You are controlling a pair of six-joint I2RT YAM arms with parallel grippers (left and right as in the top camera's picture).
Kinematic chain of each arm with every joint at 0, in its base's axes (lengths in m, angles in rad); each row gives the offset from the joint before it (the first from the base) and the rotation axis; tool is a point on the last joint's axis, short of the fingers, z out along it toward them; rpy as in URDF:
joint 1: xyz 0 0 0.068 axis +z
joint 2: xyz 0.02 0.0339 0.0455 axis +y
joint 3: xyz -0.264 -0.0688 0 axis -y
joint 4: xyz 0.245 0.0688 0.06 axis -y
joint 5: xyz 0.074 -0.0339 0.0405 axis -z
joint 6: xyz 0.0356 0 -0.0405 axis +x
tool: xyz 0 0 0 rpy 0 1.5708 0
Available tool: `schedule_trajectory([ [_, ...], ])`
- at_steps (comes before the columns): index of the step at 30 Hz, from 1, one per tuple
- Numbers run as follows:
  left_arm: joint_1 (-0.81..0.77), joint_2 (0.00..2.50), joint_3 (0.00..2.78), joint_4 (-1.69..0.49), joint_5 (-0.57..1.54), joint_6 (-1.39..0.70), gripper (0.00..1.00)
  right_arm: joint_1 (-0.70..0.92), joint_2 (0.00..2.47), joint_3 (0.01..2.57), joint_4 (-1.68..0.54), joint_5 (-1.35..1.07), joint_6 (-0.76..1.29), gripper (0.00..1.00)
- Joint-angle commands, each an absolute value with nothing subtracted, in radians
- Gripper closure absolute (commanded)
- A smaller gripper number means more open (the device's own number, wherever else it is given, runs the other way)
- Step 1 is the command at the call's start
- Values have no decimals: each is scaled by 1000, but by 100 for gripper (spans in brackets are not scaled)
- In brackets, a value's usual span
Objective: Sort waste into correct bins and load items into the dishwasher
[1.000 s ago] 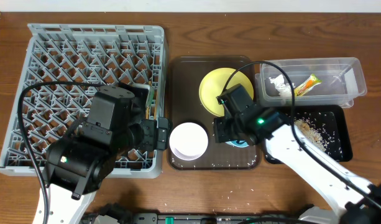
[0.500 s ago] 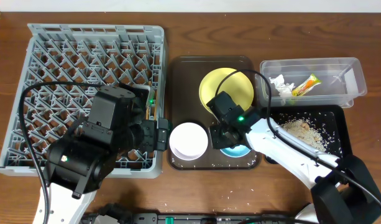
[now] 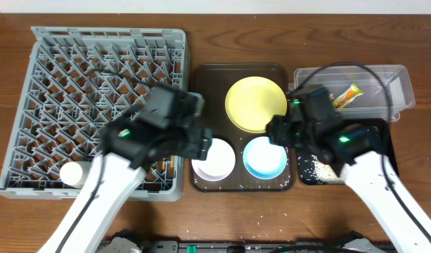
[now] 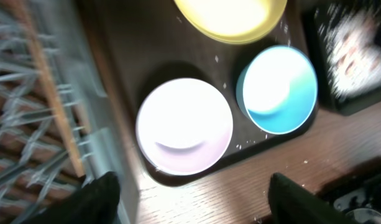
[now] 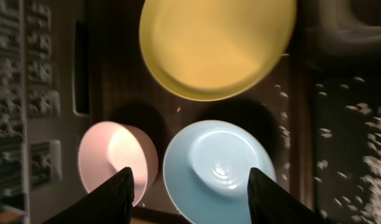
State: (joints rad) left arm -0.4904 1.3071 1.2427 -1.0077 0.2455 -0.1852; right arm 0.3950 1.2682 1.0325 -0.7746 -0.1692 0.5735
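Note:
The light blue bowl and white bowl sit side by side on the front of the brown tray, with the yellow plate behind them. My right gripper hangs open above the blue bowl, holding nothing. My left gripper is open over the tray's left edge, just left of the white bowl. Chopsticks lie in the grey dishwasher rack. The snack wrapper lies in the clear tub. Rice is scattered in the black tray.
The brown serving tray stands between the rack and the two bins. Loose rice grains dot the table's front edge. Cables loop over the rack and over the clear tub.
My right gripper opened and let go of the blue bowl, which now sits on the brown tray, then drew back to the right. My left arm swung right to the white bowl.

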Motion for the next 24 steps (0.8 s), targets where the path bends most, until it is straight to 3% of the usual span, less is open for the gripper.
schedule_trajectory([
  [1,-575,1437,1229,-981,223,-230,32,324,1229,1039,-820,-237,591,43],
  [8,-677,1699,1229,-871,145,-484,36,271,1224,1038,-921,-224,586,43],
  [13,-678,1818,1229,-787,172,-520,38,271,1224,1038,-928,-221,587,43],
  [16,-678,1865,1229,-755,172,-537,44,271,1224,1038,-928,-221,587,43],
  [19,-680,1892,1229,-719,171,-537,56,271,1224,1038,-928,-221,587,43],
  [24,-680,1916,1229,-709,168,-548,86,271,1224,1038,-928,-221,587,43],
])
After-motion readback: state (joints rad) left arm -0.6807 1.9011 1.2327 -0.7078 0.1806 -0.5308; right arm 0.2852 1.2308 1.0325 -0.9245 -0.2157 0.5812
